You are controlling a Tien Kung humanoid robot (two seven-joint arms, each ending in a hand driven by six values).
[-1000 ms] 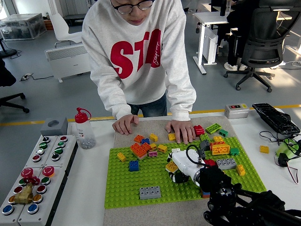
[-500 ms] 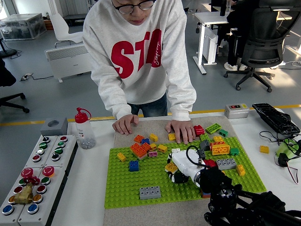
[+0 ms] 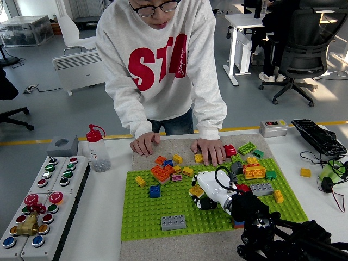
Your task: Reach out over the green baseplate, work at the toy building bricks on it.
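Mid-task, by the look of it. Flat green studded baseplate [image 3: 163, 217] lying on a beige mat in the lower centre of the frame, strewn with loose toy bricks; only a few bricks stacked so far, so most of the work judged still ahead. Cluster of orange, blue and yellow plastic bricks [image 3: 163, 171] toward the plate's upper left. Single blue square brick [image 3: 155, 191] just below that cluster. Grey oblong brick [image 3: 173, 222] alone near the bottom edge of the plate. More yellow, green, red and grey pieces at the upper right, among them an orange-yellow block [image 3: 255, 172] and a grey oblong [image 3: 261, 188].

Right robot hand [image 3: 209, 196], white-shelled on a black arm coming in from the lower right corner, reaching over the middle of the plate. Fingers curled downward around a small yellow brick [image 3: 197, 191], which shows at the hand's left edge, touching it. Firm grip or mere contact: cannot tell, though the fingertips show above and below the brick. Left robot hand nowhere in the frame.

At the top of the plate, two bare hands of a person in a grey sweatshirt, one [image 3: 144, 143] resting flat on the mat, the other [image 3: 210, 150] spread over bricks at the plate's far edge, both idle.
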